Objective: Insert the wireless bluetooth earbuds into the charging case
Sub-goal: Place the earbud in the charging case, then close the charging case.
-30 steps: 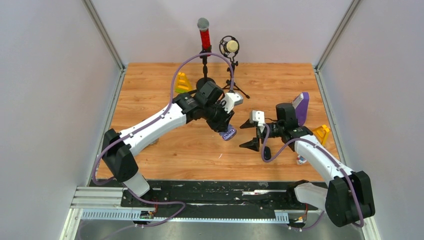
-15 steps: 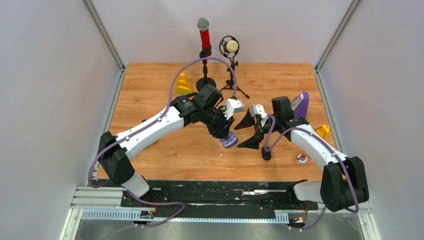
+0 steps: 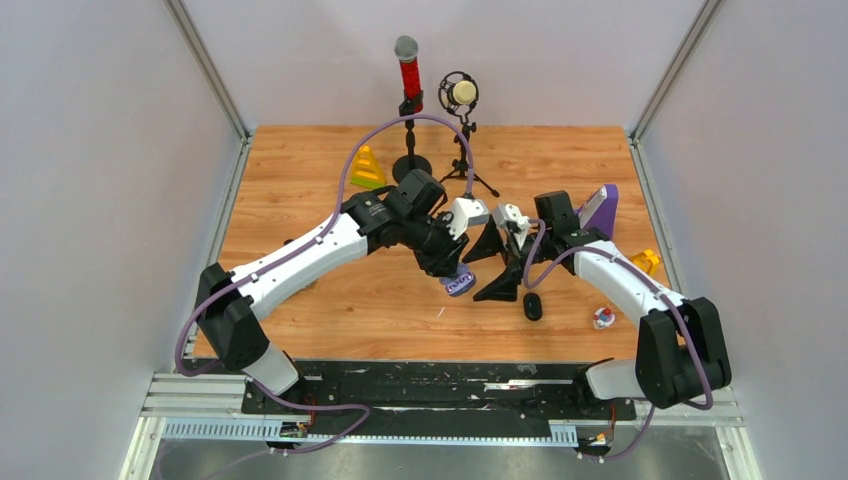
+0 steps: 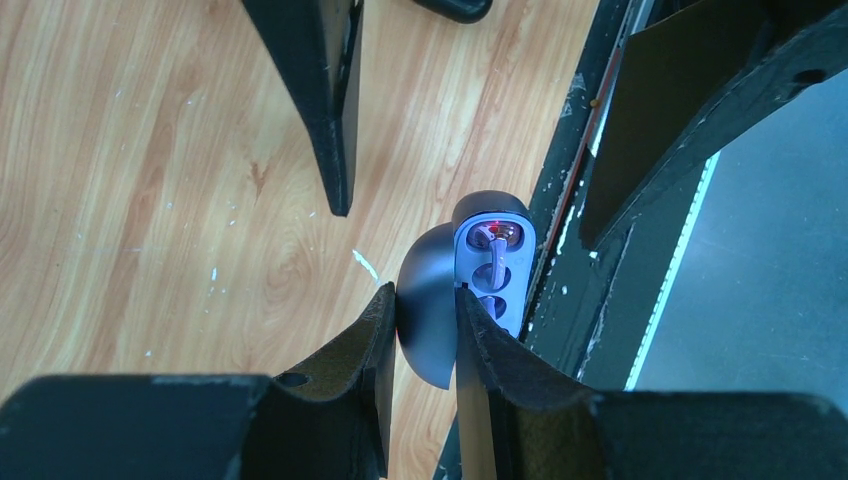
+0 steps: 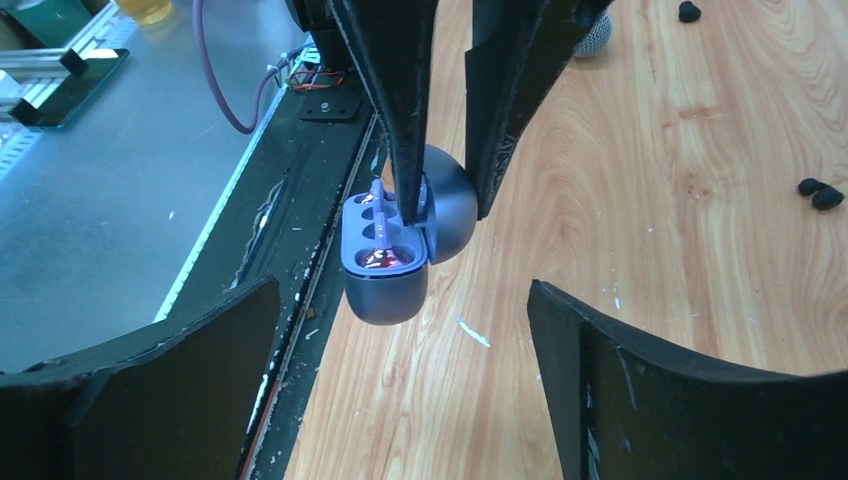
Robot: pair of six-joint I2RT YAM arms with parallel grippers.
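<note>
My left gripper [image 3: 457, 283] is shut on the lid of an open purple charging case [image 4: 490, 260] and holds it above the table. A shiny purple earbud [image 4: 492, 236] sits in one slot beside a red light; it also shows in the right wrist view [image 5: 381, 236]. My right gripper [image 3: 492, 267] is open and empty, its fingers either side of the case [image 5: 385, 265] and a little short of it. Two tiny black earbuds [image 5: 818, 193] lie on the wood, and another black bud [image 5: 688, 10] lies further off.
A black oval case [image 3: 532, 305] lies on the table under the right arm. Two microphones on stands [image 3: 408, 70] [image 3: 461, 95] are at the back. A purple slab [image 3: 603, 212], yellow pieces [image 3: 366, 166] [image 3: 645, 262] and a small red-white item [image 3: 602, 318] lie around.
My right gripper has swung left and now sits close to the case. My left gripper moved slightly forward with the case a second ago, then stayed almost still.
</note>
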